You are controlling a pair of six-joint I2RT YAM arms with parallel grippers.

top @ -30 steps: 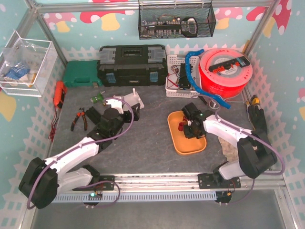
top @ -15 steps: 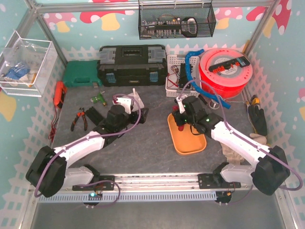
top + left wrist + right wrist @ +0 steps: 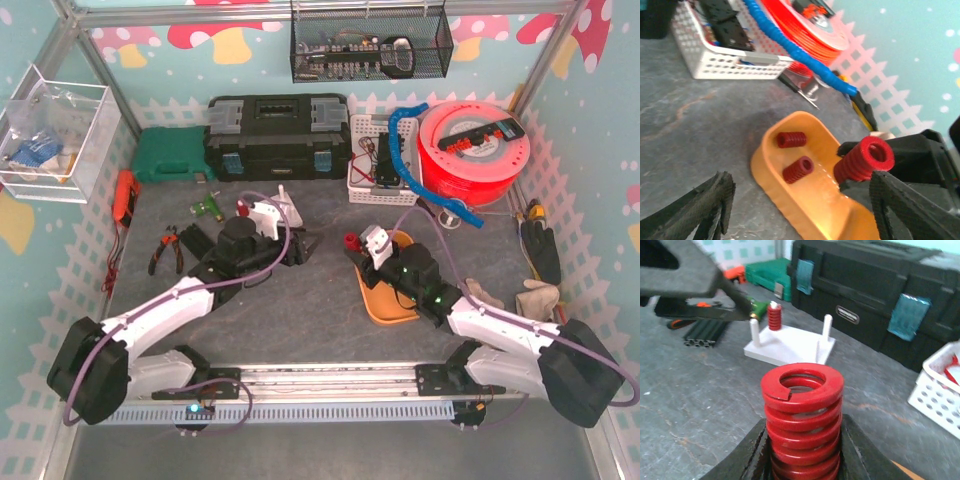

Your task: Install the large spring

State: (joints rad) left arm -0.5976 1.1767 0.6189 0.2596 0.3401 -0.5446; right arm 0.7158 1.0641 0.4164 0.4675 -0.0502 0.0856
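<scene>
Right gripper (image 3: 802, 456) clamps the large spring (image 3: 801, 405) upright by its lower coils, jaws pressed against both sides, raised at the far left corner of the orange tray (image 3: 767, 176). Two small springs (image 3: 798, 169) lie loose in the tray. Left gripper (image 3: 800, 210) stands wide open and empty, its fingers (image 3: 710, 205) aimed at the held spring from the left and clear of it. Beyond, the white peg base (image 3: 790, 347) sits on the table in front of the black toolbox (image 3: 865, 300). Another spring (image 3: 774, 317) is seated on one peg, well apart from the large one.
</scene>
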